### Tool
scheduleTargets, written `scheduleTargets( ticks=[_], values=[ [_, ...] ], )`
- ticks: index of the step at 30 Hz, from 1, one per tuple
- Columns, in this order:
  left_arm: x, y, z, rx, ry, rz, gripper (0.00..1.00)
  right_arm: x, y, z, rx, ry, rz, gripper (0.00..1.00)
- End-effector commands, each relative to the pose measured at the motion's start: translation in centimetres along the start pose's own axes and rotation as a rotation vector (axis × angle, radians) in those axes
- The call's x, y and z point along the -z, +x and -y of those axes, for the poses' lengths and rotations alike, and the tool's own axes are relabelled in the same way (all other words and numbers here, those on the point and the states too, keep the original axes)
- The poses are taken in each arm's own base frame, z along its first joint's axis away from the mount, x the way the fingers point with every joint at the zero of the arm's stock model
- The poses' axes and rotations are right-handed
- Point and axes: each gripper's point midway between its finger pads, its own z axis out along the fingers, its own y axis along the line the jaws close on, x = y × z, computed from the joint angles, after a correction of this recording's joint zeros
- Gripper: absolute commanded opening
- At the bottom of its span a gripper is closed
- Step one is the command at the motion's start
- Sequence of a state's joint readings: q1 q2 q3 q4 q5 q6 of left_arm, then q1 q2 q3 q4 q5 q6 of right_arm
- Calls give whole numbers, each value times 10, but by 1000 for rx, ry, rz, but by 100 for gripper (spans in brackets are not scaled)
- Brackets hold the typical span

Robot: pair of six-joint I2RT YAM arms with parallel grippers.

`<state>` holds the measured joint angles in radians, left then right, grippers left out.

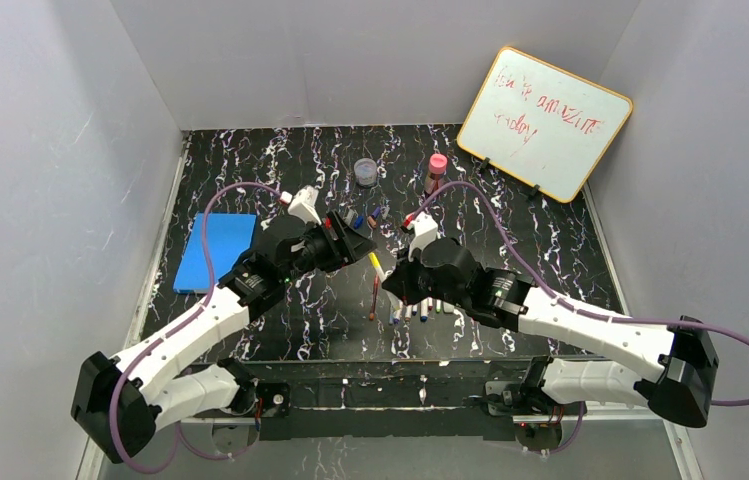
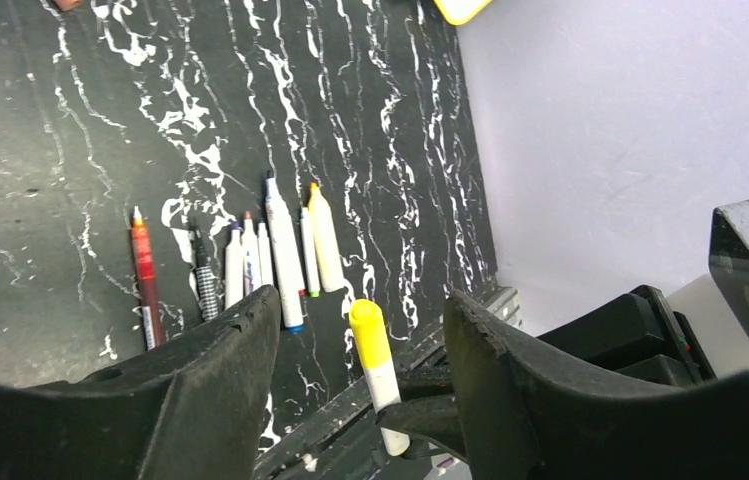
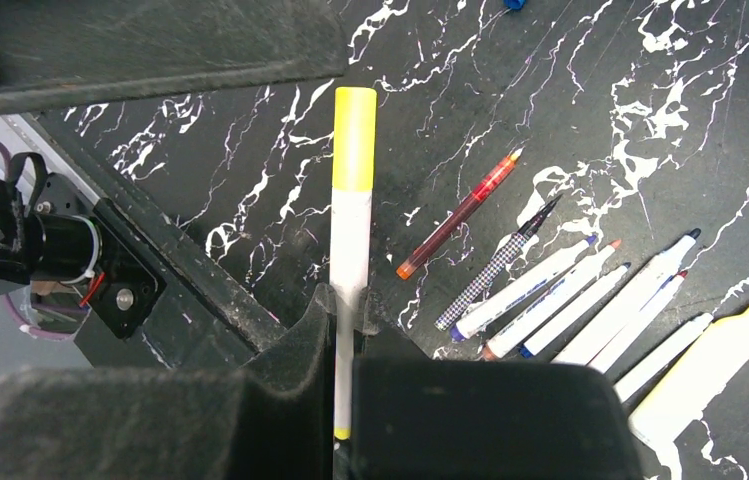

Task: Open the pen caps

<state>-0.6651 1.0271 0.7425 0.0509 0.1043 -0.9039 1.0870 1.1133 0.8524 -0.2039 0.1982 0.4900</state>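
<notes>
My right gripper [image 1: 397, 280] [image 3: 350, 300] is shut on the white barrel of a pen [image 3: 351, 235] and holds it above the table. Its yellow cap [image 1: 378, 266] [image 3: 354, 138] [image 2: 370, 335] points at my left gripper [image 1: 358, 240] [image 2: 360, 305]. That gripper is open, with one jaw on each side of the cap and a gap on both sides. Several uncapped pens [image 1: 425, 308] [image 2: 280, 250] [image 3: 590, 290] lie in a row on the table, with a thin dark red pen [image 1: 374, 298] [image 3: 460, 213] beside them. Loose caps [image 1: 365, 218] lie behind the left gripper.
A blue pad [image 1: 215, 250] lies at the left. A clear jar [image 1: 365, 172] and a pink-capped bottle [image 1: 436, 170] stand at the back. A whiteboard [image 1: 545, 120] leans at the back right. Grey walls enclose the black marbled table [image 1: 550, 250].
</notes>
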Motion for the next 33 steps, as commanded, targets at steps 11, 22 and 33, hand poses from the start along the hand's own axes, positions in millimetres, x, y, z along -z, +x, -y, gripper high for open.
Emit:
scheduleTargets(
  ticks=[11, 22, 33],
  values=[
    [-10, 21, 8, 25, 83, -84, 43, 6, -48, -36, 62, -166, 185, 22],
    [-11, 24, 8, 21, 98, -86, 30, 8, -74, -49, -123, -199, 269, 1],
    [-5, 12, 14, 21, 94, -41, 40, 10, -59, -33, -123, -139, 248, 1]
  ],
)
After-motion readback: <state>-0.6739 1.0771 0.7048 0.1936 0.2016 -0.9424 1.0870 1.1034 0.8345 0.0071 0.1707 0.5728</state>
